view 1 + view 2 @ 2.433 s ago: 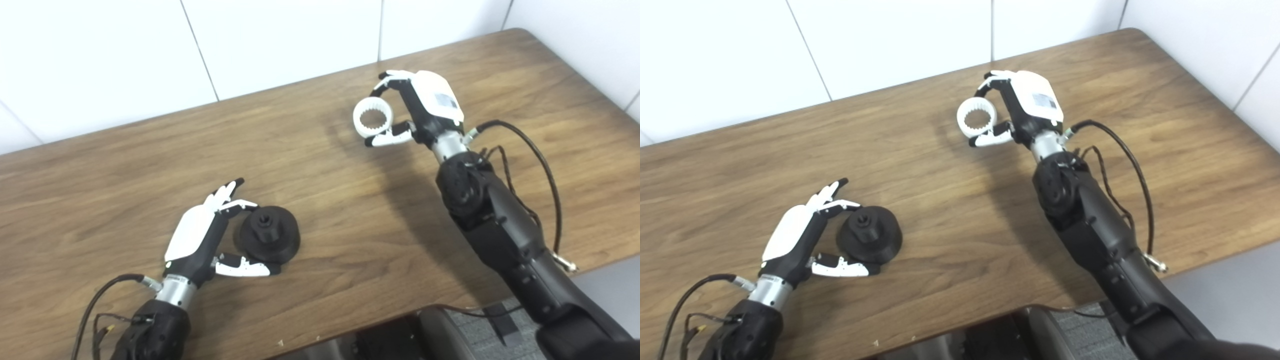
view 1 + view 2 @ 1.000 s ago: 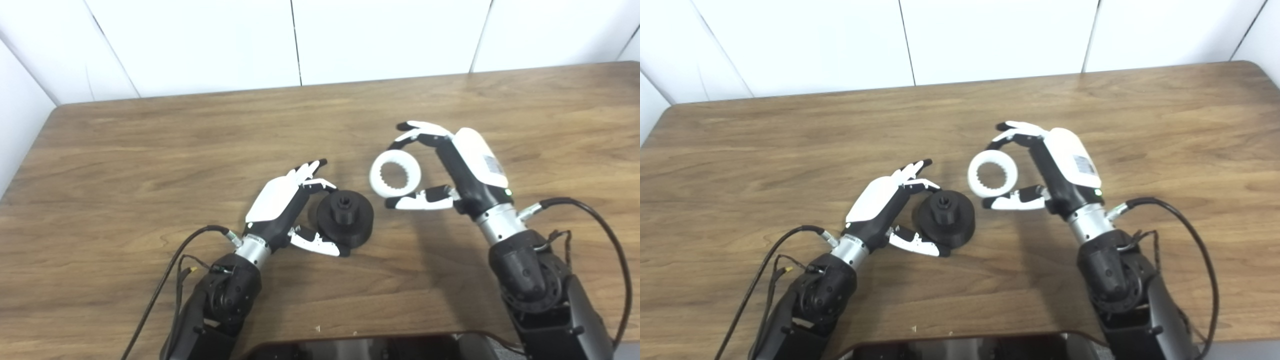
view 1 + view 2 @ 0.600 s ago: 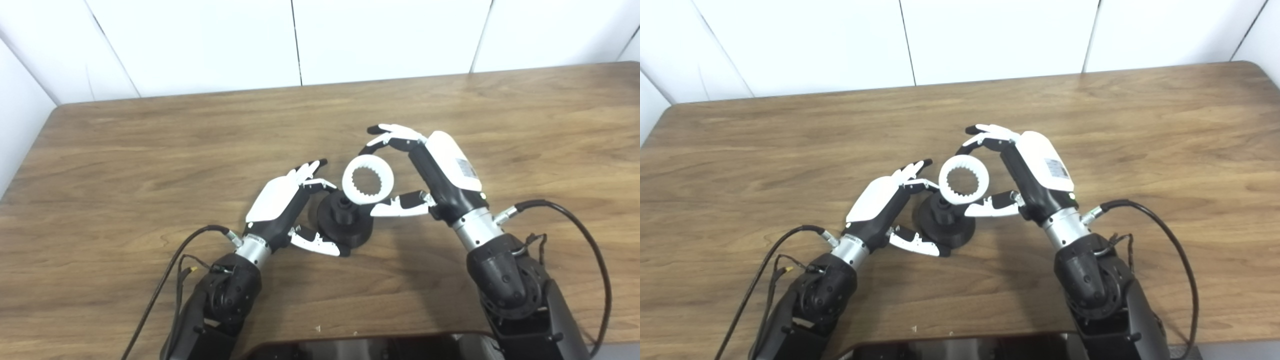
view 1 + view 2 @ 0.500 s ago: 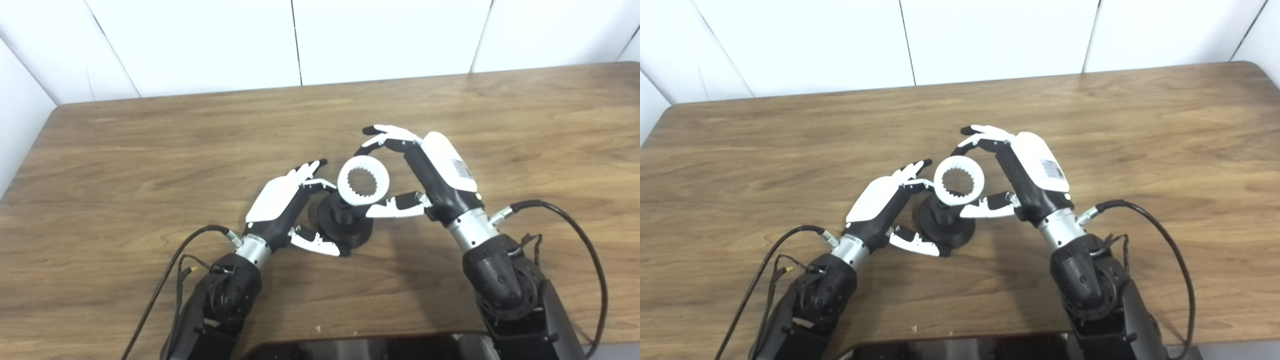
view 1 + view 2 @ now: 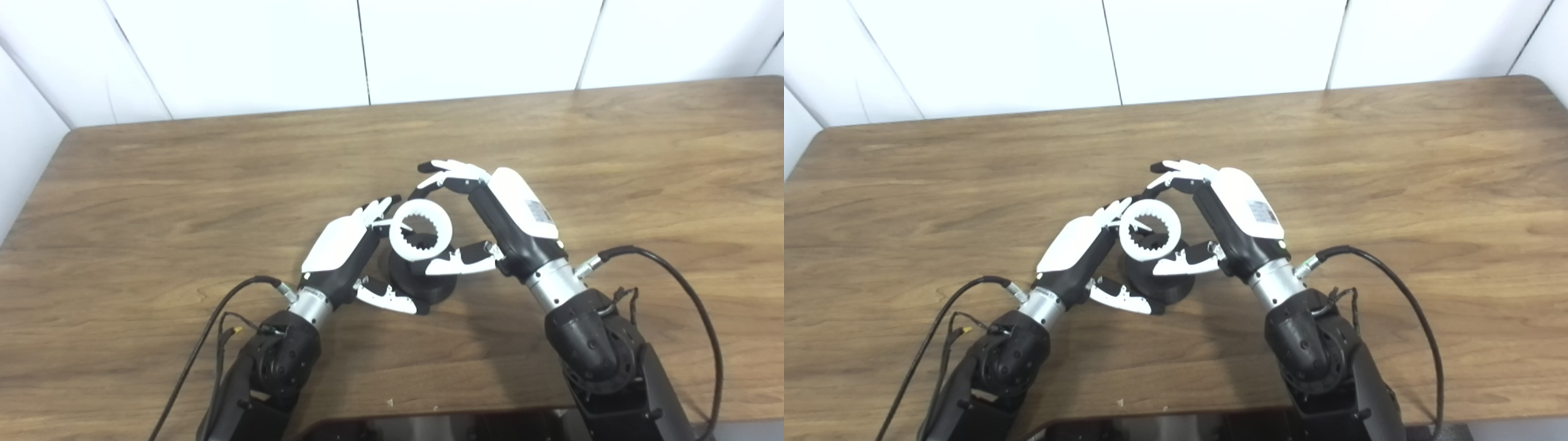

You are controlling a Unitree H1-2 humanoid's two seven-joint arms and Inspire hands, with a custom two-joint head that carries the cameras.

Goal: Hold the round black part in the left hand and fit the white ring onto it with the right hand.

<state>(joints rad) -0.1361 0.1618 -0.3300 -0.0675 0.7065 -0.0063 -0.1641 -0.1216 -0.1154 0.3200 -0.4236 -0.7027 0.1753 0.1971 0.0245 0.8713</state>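
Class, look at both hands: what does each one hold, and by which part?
The right hand holds the white ring by its outer rim. The left hand grips the round black part at its side.

A wooden table [image 5: 184, 184] stands against a white panelled wall [image 5: 245, 49].

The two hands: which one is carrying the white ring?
The right hand carries the white ring, pinched between thumb and fingers above the round black part. The left hand only cups that black part on the table.
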